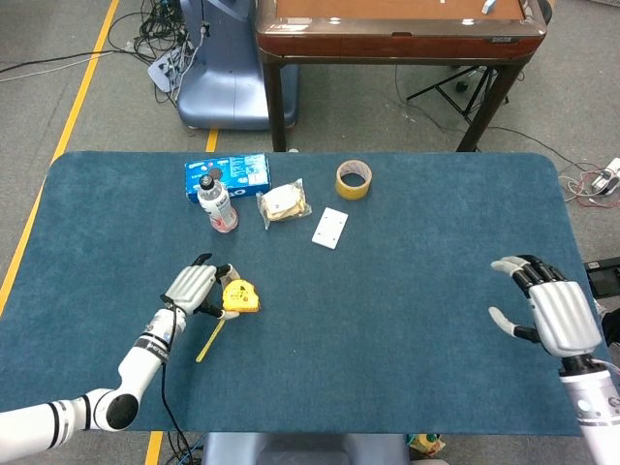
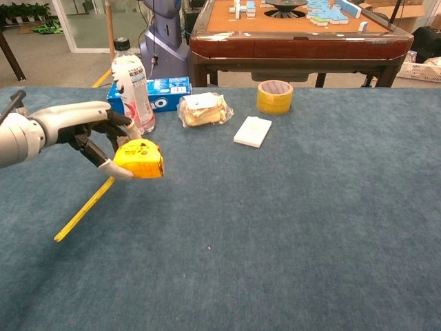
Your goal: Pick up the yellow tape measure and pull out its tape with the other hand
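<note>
My left hand (image 1: 194,288) (image 2: 86,131) grips the yellow tape measure (image 1: 239,297) (image 2: 139,158) and holds it lifted off the blue table. A length of yellow tape (image 1: 210,340) (image 2: 84,209) hangs out of the case, slanting down toward the near left. My right hand (image 1: 550,312) is over the table's right side, fingers spread and holding nothing, far from the tape measure. The chest view does not show the right hand.
At the back left stand a water bottle (image 1: 217,204) (image 2: 132,86), a blue box (image 1: 227,173) (image 2: 160,94), a wrapped snack (image 1: 283,203) (image 2: 202,109), a white card box (image 1: 330,228) (image 2: 253,131) and a yellow tape roll (image 1: 353,179) (image 2: 274,96). A wooden table (image 1: 397,34) stands beyond the far edge.
</note>
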`<state>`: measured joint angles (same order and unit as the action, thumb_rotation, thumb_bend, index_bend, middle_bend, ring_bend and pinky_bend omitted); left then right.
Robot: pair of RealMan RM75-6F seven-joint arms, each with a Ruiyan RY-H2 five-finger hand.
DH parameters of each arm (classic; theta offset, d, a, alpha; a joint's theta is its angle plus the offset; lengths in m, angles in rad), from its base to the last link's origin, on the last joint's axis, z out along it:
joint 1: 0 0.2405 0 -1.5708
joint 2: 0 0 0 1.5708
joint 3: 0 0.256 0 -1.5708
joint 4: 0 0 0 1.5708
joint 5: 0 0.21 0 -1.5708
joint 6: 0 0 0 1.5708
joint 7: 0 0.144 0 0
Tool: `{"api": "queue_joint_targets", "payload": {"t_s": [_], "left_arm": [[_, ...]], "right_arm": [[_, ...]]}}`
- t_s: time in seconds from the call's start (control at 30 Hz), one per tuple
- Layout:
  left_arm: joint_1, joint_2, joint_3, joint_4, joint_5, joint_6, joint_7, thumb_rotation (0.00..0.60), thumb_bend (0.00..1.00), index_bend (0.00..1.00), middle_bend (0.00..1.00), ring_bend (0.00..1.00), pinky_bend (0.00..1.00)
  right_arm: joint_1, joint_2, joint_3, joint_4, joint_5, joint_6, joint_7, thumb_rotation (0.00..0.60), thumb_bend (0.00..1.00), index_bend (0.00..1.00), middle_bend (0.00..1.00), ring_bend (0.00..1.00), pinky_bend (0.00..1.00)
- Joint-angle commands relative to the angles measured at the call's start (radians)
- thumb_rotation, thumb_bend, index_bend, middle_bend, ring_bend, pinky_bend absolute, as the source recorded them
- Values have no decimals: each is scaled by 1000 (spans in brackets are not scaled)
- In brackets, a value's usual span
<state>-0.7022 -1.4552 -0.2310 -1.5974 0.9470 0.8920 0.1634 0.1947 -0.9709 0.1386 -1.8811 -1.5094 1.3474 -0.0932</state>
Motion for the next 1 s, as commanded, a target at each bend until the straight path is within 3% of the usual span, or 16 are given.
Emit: {"api": "queue_joint_targets", "payload": {"t_s": [0.03, 0.17, 0.27, 0.67, 1.0], "left_arm": [[12, 23, -23, -49, -15, 37, -14, 600, 119, 545, 543, 369, 35], [15, 48, -53, -124, -52, 74, -14, 600, 119, 545, 543, 369, 35], [15, 60, -76, -177, -73, 103, -18, 600, 118, 545, 543, 370, 35], [-13, 40, -99, -303, -107, 194, 40, 600, 118, 543, 544, 372, 35], [-33, 3, -91, -336, -124, 259, 102, 600, 119, 539, 544, 374, 35]], "right_arm": [[66, -32, 25, -67, 18, -70, -33, 600, 329, 214, 167, 75, 186], [142, -95, 49, -107, 60, -148, -87, 600, 328, 96, 56, 0, 65], [190, -158, 61, -116, 82, -184, -127, 600, 324, 67, 41, 0, 40], [346, -399, 127, -88, 210, -241, -219, 600, 320, 65, 40, 0, 26], [428, -525, 162, -45, 290, -230, -273, 600, 320, 65, 30, 0, 25]]}}
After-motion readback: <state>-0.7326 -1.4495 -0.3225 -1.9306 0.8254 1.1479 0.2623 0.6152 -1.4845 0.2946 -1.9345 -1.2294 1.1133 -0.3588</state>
